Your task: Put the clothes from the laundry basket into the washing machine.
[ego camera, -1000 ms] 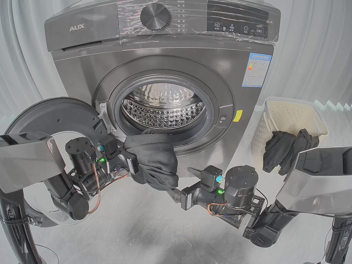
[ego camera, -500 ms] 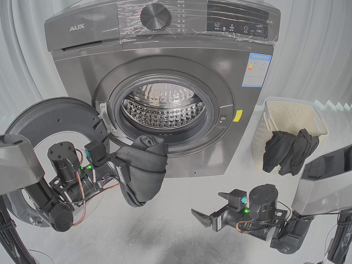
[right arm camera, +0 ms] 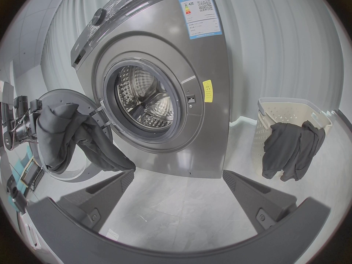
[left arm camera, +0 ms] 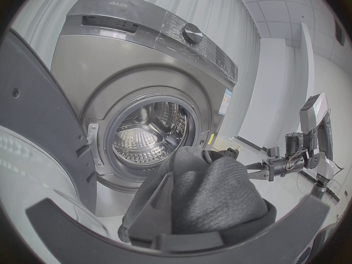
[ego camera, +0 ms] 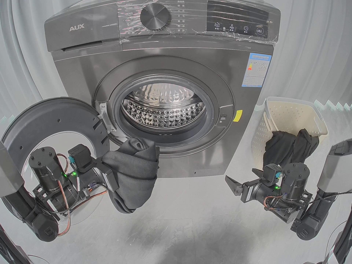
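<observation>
The dark grey garment (ego camera: 134,173) hangs bunched in the air, clamped in the left gripper (ego camera: 113,176), whose fingers are closed into the cloth. Its upper folds sit just below the lower left rim of the washing machine's (ego camera: 165,55) round opening, outside the drum (ego camera: 163,105), and its lower end droops toward the floor (ego camera: 183,217) without reaching it. In the left wrist view the same garment (left arm camera: 212,198) bulges between the fingers, with the shiny perforated drum beyond it. The door (ego camera: 55,120) stands swung fully open at the machine's left side, behind the left arm. The laundry basket (ego camera: 289,116), cream and perforated, stands on the floor by the machine's right front corner, with more dark clothes (ego camera: 289,149) draped over its front rim and hanging down its outer wall. The right gripper (ego camera: 234,184) is low above the floor in front of the basket, near it but apart from the clothes, its fingers spread wide and holding nothing, as the right wrist view (right arm camera: 176,191) shows.
</observation>
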Robot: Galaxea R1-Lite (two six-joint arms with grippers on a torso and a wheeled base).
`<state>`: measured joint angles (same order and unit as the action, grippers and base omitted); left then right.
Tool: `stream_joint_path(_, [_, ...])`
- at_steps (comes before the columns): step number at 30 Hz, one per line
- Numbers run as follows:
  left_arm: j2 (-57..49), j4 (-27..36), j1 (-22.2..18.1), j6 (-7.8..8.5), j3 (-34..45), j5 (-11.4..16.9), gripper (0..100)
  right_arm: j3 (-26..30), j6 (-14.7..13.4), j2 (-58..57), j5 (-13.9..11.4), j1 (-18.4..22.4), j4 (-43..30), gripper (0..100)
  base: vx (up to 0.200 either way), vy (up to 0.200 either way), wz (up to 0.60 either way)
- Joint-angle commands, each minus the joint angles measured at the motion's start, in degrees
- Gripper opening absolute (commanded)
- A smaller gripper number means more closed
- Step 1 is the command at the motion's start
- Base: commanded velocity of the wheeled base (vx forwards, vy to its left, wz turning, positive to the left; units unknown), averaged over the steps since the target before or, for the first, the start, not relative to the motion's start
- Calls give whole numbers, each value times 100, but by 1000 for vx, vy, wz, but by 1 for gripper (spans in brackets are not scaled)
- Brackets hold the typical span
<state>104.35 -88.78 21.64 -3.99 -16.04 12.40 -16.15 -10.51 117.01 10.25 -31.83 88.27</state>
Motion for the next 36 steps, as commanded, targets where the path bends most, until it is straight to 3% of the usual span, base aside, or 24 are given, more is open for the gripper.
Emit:
stream_joint_path(1, [-161,1,-19,3,172,-1,0,42,-21,33,12,45,15,100,0,0,0])
stream_joint_path(9, [-117,1,-46,29,233,-1,0,104,-39,-20,3,10,15,100,0,0,0])
stream_joint_path(14, [-99,1,-46,135,260,-9,0,139,-39,-20,-6,10,15,100,0,0,0])
stream_joint_path(25, [-46,1,-54,153,347,-9,0,139,-39,-11,-23,1,6,100,0,0,0])
stream_joint_path(31, [68,1,-54,214,347,-18,0,139,-39,-20,-14,-7,6,100,200,0,0])
stream_joint_path(36, [77,1,-46,258,356,-18,0,139,-83,7,-23,-16,6,100,0,0,0])
